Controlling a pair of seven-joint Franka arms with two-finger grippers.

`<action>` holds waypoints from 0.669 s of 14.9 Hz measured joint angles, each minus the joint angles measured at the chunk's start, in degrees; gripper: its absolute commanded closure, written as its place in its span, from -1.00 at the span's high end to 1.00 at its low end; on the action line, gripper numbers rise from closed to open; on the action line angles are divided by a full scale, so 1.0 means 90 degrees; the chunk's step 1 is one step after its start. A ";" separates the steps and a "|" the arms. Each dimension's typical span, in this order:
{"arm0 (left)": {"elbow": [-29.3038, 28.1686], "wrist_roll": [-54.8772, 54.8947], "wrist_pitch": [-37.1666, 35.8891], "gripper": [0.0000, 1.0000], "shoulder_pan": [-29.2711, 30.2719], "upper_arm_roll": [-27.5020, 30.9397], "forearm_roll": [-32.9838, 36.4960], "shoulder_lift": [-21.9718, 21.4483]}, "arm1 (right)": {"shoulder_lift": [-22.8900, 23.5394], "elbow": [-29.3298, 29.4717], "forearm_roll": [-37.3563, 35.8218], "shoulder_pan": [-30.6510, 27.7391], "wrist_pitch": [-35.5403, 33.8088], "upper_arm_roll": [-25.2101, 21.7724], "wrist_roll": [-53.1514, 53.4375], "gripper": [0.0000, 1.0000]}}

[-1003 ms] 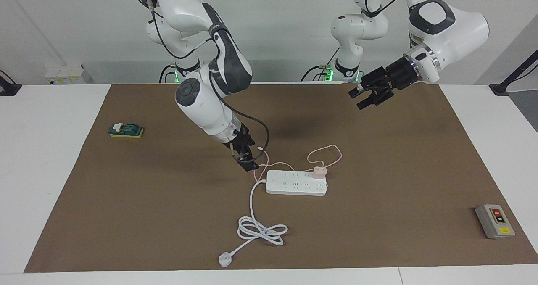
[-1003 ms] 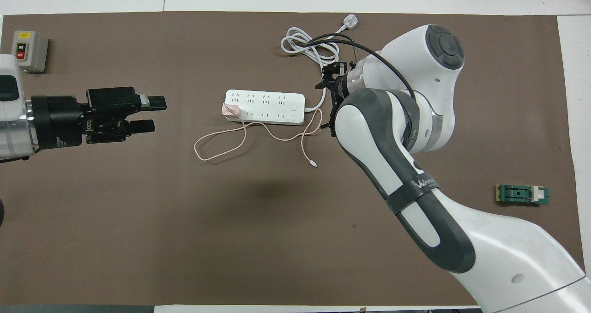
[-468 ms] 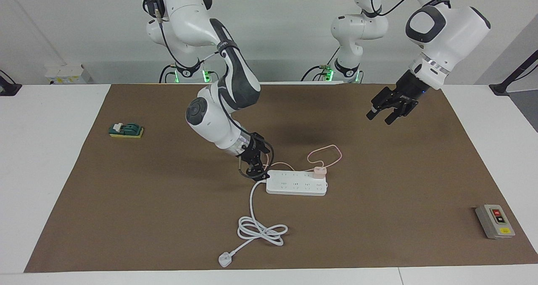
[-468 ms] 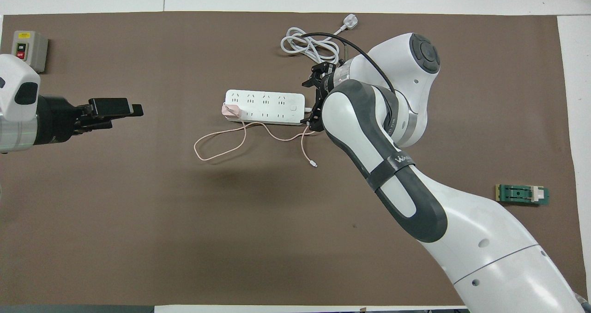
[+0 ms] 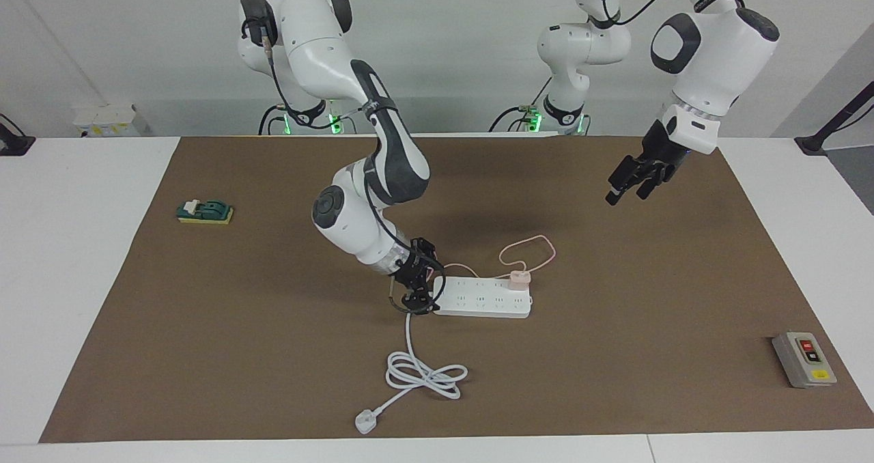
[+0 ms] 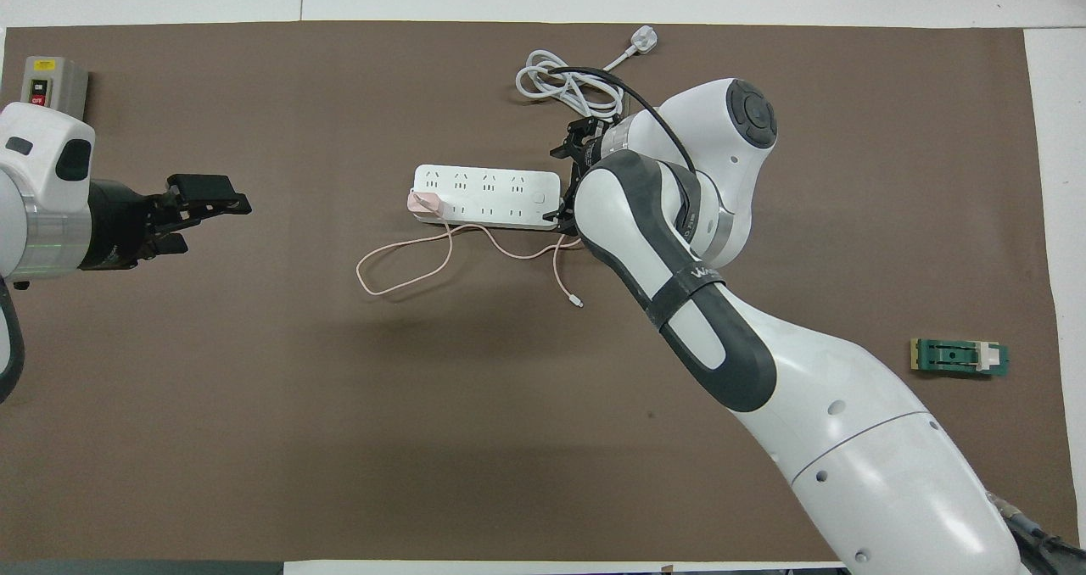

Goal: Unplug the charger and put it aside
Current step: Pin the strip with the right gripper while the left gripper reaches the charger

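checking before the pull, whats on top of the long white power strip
Only the small pale pink cube charger, plugged in at one end. The right gripper covers the cord end of the long white power strip.

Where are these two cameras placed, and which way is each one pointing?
Facing view: high across the table, looking at both robots; shows whole arms and bases, the right pincer at the power strip, the left pincer up over the mat.
Overhead view: high above the robots' end, looking steeply down; right arm enters from the bottom edge, left arm from the left edge.
Shared: strip, pink charger, white cord, seen half a turn apart.
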 measured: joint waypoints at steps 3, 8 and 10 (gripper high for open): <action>-0.0004 -0.1442 0.0051 1.00 -0.0122 -0.0011 0.0287 0.0005 | 0.0149 0.0151 0.0005 0.0092 0.0019 0.0010 0.0000 1.00; 0.0095 -0.4992 0.0040 1.00 -0.0623 -0.0048 0.1371 0.0171 | 0.0178 0.0159 0.0005 0.0355 0.0164 0.0012 -0.0035 1.00; 0.0441 -0.6515 -0.0180 1.00 -0.0939 -0.0069 0.1817 0.0637 | 0.0225 0.0111 0.0005 0.0426 0.0326 0.0011 -0.0267 1.00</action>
